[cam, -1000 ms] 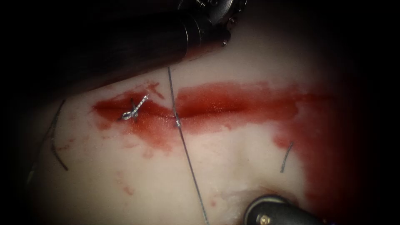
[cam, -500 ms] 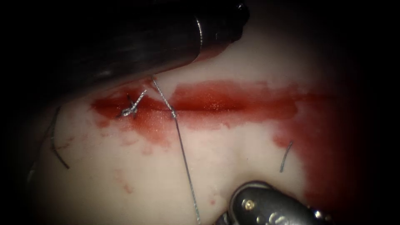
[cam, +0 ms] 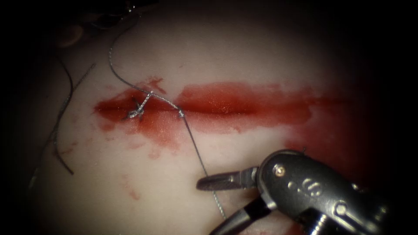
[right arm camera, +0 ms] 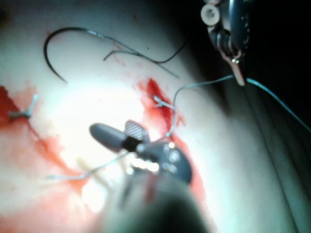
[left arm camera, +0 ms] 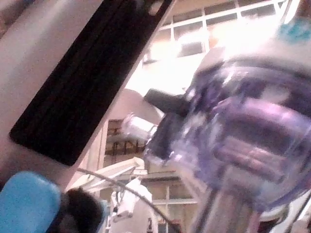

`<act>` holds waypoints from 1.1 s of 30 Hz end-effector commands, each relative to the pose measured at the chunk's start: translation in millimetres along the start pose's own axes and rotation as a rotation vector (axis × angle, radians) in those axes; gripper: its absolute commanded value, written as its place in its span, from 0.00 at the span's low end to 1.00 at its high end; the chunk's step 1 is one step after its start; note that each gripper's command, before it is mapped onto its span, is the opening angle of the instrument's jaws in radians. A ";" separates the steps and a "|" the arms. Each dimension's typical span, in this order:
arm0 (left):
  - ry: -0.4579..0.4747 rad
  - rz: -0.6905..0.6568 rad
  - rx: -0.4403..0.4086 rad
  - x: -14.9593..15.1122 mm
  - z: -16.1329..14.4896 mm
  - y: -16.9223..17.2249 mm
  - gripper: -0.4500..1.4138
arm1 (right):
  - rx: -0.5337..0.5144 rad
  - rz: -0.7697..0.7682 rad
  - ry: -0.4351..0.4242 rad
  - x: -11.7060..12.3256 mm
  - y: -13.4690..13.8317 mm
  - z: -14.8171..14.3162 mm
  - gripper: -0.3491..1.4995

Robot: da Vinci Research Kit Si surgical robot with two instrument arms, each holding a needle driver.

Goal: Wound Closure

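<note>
The right pincer (cam: 213, 202) stands wide and holds nothing, its jaws straddling the thread (cam: 198, 154) below the cut (cam: 217, 111); the strand runs obliquely, from the stitch in the cut down and rightward between the jaws. The left pincer (right arm camera: 237, 73), far up and left of the cut, holds the thread's other run. The needle (right arm camera: 58, 48) lies free on the tissue (cam: 244, 56), left of the cut, not in it.
</note>
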 end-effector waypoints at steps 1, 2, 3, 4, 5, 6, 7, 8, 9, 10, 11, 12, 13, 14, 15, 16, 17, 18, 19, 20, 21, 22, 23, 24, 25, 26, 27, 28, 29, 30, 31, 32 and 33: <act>-0.136 -0.118 0.104 -1.2 0.1 0.3 0.00 | -0.115 0.120 0.064 1.7 2.2 -0.4 0.30; -0.187 -0.160 0.158 -1.0 0.0 0.3 0.00 | -0.163 0.162 0.083 1.8 2.6 -0.6 0.17; -0.255 -0.213 0.228 -0.8 -0.3 0.3 0.00 | -0.199 0.203 0.099 2.0 3.1 -0.7 0.10; -0.365 -0.284 0.306 -0.3 -0.8 0.3 0.00 | -0.264 0.264 0.125 2.1 4.1 -0.6 0.00; -0.401 -0.316 0.334 -0.2 -1.1 0.2 0.00 | -0.289 0.285 0.134 2.0 4.6 -0.4 0.00; -0.433 -0.340 0.367 -0.1 -1.3 0.1 0.00 | -0.318 0.377 0.162 1.9 5.4 -0.3 0.00; -0.485 -0.343 0.392 -0.2 -1.7 -0.2 0.00 | -0.344 0.573 0.194 1.6 6.3 0.1 0.00; -0.524 -0.338 0.425 -0.5 -1.9 -0.4 0.00 | -0.382 0.652 0.194 1.3 6.8 0.3 0.00; -0.558 -0.331 0.448 -0.6 -2.0 -0.6 0.00 | -0.418 0.702 0.186 1.1 7.1 0.6 0.00; -0.596 -0.343 0.477 -0.7 -2.2 -1.0 0.00 | -0.445 0.723 0.185 1.0 7.4 1.0 0.00; -0.616 -0.349 0.498 -0.7 -2.3 -1.3 0.00 | -0.453 0.730 0.185 0.9 7.7 1.2 0.00; -0.625 -0.366 0.517 -0.8 -2.4 -1.7 0.00 | -0.426 0.741 0.209 0.8 8.2 1.7 0.00; -0.627 -0.395 0.542 -0.8 -2.4 -2.2 0.00 | -0.395 0.747 0.246 0.8 8.5 2.1 0.00; -0.624 -0.412 0.566 -0.9 -2.4 -2.6 0.00 | -0.362 0.750 0.290 0.7 8.9 2.4 0.00; -0.624 -0.424 0.583 -0.9 -2.4 -3.0 0.00 | -0.342 0.756 0.346 0.6 9.4 3.0 0.00; -0.627 -0.429 0.590 -0.9 -2.4 -3.4 0.00 | -0.340 0.759 0.381 0.6 9.7 3.5 0.00; -0.624 -0.446 0.606 -0.8 -2.5 -4.3 0.00 | -0.360 0.769 0.409 0.4 10.4 4.6 0.00; -0.624 -0.451 0.610 -0.7 -2.5 -4.6 0.00 | -0.370 0.781 0.418 0.4 10.6 5.1 0.00; -0.621 -0.456 0.620 -0.6 -2.5 -5.0 0.00 | -0.380 0.793 0.428 0.4 10.8 5.5 0.00; -0.619 -0.465 0.632 -0.5 -2.6 -5.6 0.00 | -0.404 0.832 0.454 0.5 11.2 6.5 0.00; -0.615 -0.477 0.646 -0.3 -2.9 -6.1 0.00 | -0.431 0.840 0.481 0.5 11.6 7.3 0.00; -0.613 -0.490 0.654 0.1 -3.3 -6.6 0.00 | -0.437 0.842 0.516 0.3 11.9 7.7 0.00; -0.613 -0.496 0.655 0.4 -3.5 -6.8 0.00 | -0.452 0.839 0.541 0.2 12.1 7.9 0.00; -0.611 -0.499 0.660 0.7 -3.7 -6.9 0.00 | -0.480 0.836 0.571 -0.1 12.4 8.0 0.00; -0.610 -0.503 0.661 1.1 -4.0 -7.1 0.00 | -0.503 0.835 0.590 -0.3 12.6 8.0 0.00; -0.609 -0.518 0.658 2.2 -4.5 -7.2 0.00 | -0.525 0.830 0.628 -0.8 13.1 8.0 0.00; -0.582 -0.522 0.633 3.5 -4.7 -7.1 0.00 | -0.508 0.838 0.693 -1.2 13.5 7.9 0.00; -0.545 -0.569 0.641 4.6 -4.4 -6.7 0.00 | -0.490 0.833 0.766 -1.4 13.9 8.0 0.00; -0.538 -0.594 0.648 5.3 -4.2 -6.3 0.00 | -0.489 0.828 0.791 -1.4 14.0 7.9 0.00; -0.531 -0.602 0.652 5.9 -4.0 -6.1 0.00 | -0.478 0.829 0.821 -1.3 14.1 7.8 0.00; -0.517 -0.612 0.651 6.4 -3.9 -5.8 0.00 | -0.466 0.823 0.843 -1.2 14.2 7.7 0.00; -0.499 -0.625 0.654 7.0 -3.8 -5.5 0.00 | -0.448 0.823 0.863 -1.1 14.3 7.6 0.00; -0.478 -0.647 0.656 7.5 -3.7 -5.3 0.00 | -0.422 0.817 0.896 -1.0 14.5 7.4 0.00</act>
